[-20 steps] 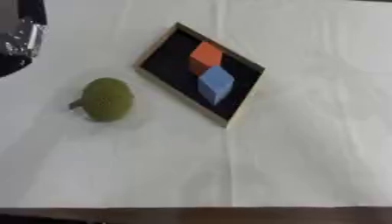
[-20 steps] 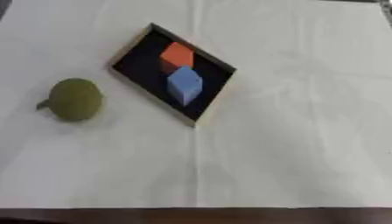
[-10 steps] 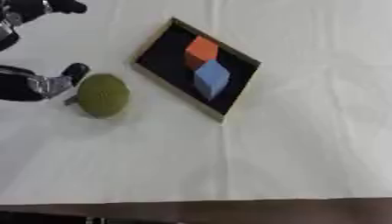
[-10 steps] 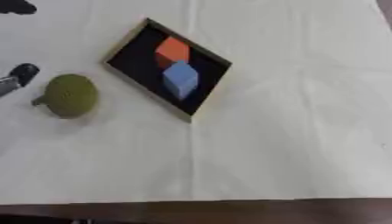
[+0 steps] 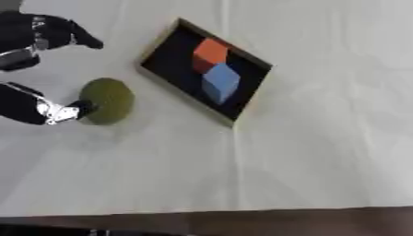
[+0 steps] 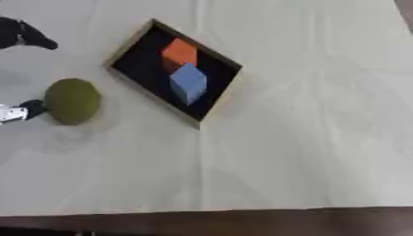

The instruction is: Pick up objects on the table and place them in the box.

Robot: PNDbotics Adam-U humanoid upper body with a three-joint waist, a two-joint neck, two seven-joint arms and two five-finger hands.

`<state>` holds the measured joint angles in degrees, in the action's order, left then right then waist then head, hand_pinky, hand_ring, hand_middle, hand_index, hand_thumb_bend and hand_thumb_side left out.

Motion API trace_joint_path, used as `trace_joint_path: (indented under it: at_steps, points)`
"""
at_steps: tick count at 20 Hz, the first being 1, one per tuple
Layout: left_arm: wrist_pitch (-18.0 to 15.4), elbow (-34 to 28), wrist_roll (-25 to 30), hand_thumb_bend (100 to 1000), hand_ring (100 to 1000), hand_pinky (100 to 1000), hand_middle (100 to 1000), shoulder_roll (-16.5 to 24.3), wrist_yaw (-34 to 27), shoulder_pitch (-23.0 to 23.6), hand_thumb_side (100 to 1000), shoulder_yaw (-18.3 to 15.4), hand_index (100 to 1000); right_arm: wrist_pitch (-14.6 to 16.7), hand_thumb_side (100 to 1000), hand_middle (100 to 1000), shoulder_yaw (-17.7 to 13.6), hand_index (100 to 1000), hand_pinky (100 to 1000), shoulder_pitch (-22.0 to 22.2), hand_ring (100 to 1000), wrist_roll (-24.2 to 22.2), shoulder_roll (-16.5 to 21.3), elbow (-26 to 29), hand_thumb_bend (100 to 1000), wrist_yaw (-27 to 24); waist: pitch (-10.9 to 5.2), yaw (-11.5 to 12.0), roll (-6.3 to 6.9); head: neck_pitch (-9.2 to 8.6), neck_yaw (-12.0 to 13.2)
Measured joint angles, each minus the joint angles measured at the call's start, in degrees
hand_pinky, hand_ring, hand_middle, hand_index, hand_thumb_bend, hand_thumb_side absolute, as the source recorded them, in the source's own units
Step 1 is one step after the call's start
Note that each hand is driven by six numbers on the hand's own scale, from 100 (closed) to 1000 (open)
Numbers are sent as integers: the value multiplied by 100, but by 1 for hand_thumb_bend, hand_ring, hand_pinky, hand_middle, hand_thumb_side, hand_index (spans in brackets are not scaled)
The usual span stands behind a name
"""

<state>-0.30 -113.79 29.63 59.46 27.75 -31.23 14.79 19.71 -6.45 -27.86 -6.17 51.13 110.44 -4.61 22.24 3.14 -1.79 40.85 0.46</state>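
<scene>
A round olive-green object [image 5: 106,100] lies on the white cloth at the left. My left hand [image 5: 36,37] comes in from the left edge, open and spread wide: its fingers [image 5: 73,34] hang above and left of the green object, and its thumb [image 5: 61,110] touches the object's left side. A shallow box [image 5: 161,39] with a wooden rim and black floor lies askew to the right. It holds an orange block [image 5: 211,51] and a blue block [image 5: 220,82]. My right hand shows in no view.
White cloth [image 5: 322,152] covers the table, with open cloth to the right of the box and toward me. The table's dark front edge [image 5: 242,221] runs along the bottom of the view.
My left hand has come further in from the left, and its thumb now touches the green object. The camera has also shifted, so the whole scene sits a little differently.
</scene>
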Motion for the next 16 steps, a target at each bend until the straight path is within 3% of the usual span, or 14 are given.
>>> trace_joint_path:
  at_steps: [3,10,16]
  points:
    - [101,37,270,394,817,819,784,-1,82,-136,572,88,906,-14,470,570,-23,761,961,17,914,-14,-5,0,100,0,0,-13,11,0,8]
    - [151,591,639,357,818,821,781,-218,386,-444,402,360,896,-47,470,568,-56,755,964,66,913,-47,-62,1,100,0,5,-51,30,-1,44]
    - [44,1259,805,341,812,817,772,-497,670,-566,383,520,885,-62,470,567,-92,752,966,67,912,-62,-107,16,100,-1,37,-72,26,-2,49]
